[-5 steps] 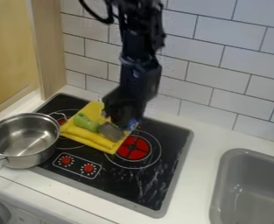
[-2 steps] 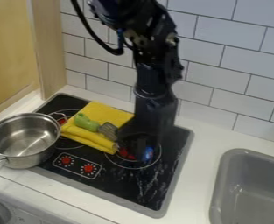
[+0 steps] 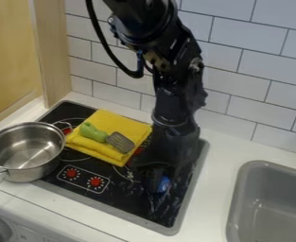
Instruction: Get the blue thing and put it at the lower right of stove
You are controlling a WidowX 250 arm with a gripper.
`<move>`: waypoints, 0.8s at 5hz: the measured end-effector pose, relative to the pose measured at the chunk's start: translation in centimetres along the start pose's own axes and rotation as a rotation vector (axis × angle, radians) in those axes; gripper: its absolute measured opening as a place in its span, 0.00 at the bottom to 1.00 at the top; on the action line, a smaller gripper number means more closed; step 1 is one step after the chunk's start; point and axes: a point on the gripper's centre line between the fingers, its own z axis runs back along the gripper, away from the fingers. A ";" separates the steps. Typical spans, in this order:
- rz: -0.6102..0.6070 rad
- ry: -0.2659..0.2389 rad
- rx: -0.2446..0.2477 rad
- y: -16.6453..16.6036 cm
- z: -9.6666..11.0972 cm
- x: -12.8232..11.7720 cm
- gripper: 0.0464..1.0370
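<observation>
Over the right part of the black stove (image 3: 121, 194) hangs my gripper (image 3: 151, 178), pointing down toward the surface. The blue thing (image 3: 164, 184) is at the gripper's lower end, partly covered by it, near the stove's right side. I cannot tell whether it touches the stove top.
A folded yellow cloth (image 3: 104, 122) lies on the stove's upper left, with a green-handled spatula (image 3: 119, 141) on top. The steel pot (image 3: 25, 150) stands at the left edge. A grey sink (image 3: 271, 205) is at the right.
The arm has moved right and toward the front, carrying the blue thing from beside the yellow cloth to the stove's right part. Cloth, spatula and pot have stayed put.
</observation>
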 end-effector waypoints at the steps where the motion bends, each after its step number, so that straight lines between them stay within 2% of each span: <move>1: -0.006 0.001 -0.004 0.0 -0.1 0.2 0.37; 2: 0.018 0.003 -0.046 -0.6 -0.6 0.2 0.70; 3: 0.023 -0.001 -0.049 -0.6 -0.6 0.3 0.96; 4: 0.022 0.001 -0.052 -0.7 -0.6 0.3 0.97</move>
